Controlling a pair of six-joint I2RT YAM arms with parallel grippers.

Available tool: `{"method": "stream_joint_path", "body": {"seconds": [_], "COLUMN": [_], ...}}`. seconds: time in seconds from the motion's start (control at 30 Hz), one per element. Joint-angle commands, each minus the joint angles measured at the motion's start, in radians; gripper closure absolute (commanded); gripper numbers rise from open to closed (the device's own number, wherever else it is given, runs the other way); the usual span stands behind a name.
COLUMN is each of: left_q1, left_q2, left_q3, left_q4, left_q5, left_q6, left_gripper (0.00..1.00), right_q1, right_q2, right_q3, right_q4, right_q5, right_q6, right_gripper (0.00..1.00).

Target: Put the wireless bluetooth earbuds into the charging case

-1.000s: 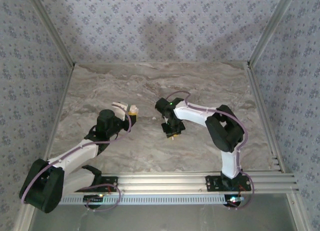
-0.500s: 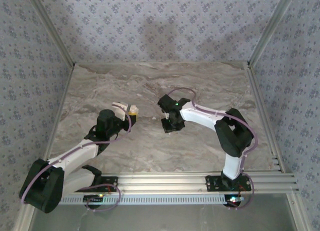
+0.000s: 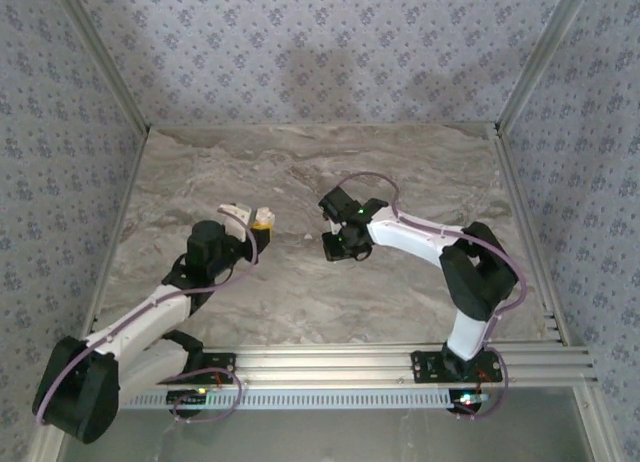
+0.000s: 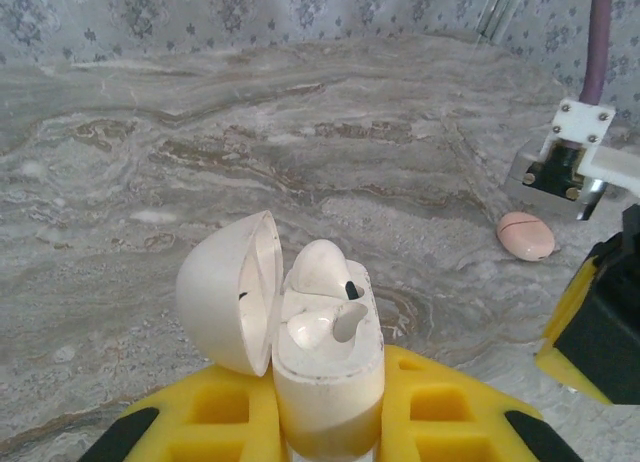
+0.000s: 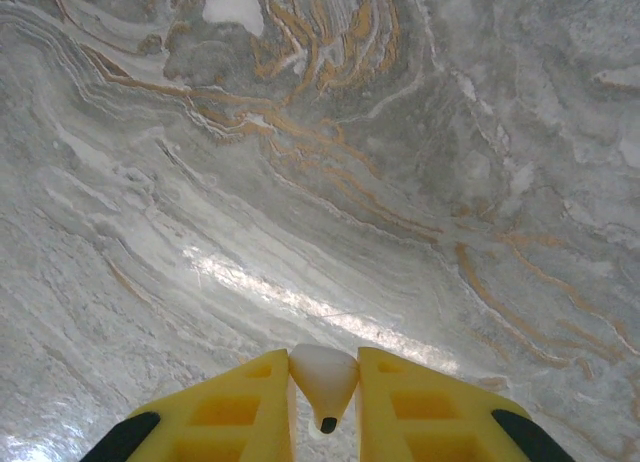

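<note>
The white charging case (image 4: 330, 372) stands upright between the yellow fingers of my left gripper (image 4: 330, 407), which is shut on it. Its lid (image 4: 225, 292) hangs open to the left. One white earbud (image 4: 322, 270) sits in the far socket; the near socket looks bare. In the top view the left gripper (image 3: 255, 223) holds the case (image 3: 236, 213) left of centre. My right gripper (image 5: 325, 394) is shut on the other earbud (image 5: 323, 380), pinched between its pads above the marble. It hangs at mid-table (image 3: 336, 247), right of the case and apart from it.
A small pinkish disc (image 4: 526, 236) lies on the marble table (image 3: 300, 172) to the right of the case, under the right arm's wrist (image 4: 556, 166). Patterned walls and aluminium rails (image 3: 400, 362) close in the table.
The right arm has stretched forward, moving its gripper with the earbud slightly away from the base and up. The left arm has kept the case in about the same place.
</note>
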Motion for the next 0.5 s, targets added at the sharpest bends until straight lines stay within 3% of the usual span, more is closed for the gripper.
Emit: {"method": "stream_joint_path", "body": {"seconds": [0.0,0.3,0.47], "left_q1": [-0.007,-0.005,-0.005], "left_q2": [-0.085,-0.377,-0.445], "left_q3": [-0.033,-0.106,-0.127], "left_q4": [-0.01,-0.173,-0.196], "left_q5": [0.007,-0.027,-0.028], "left_q6": [-0.001,0.004,-0.006], "left_gripper": [0.92,0.92,0.92], "right_q1": [-0.007,-0.006,0.001], "right_q2": [-0.052,-0.107,-0.13], "right_q3": [-0.045,-0.07,-0.068], "right_q4": [0.05,0.122,0.165], "right_q5": [-0.014,-0.021,-0.036], "right_q6": [0.025,0.014,0.004], "right_gripper": [0.8,0.8,0.8]}}
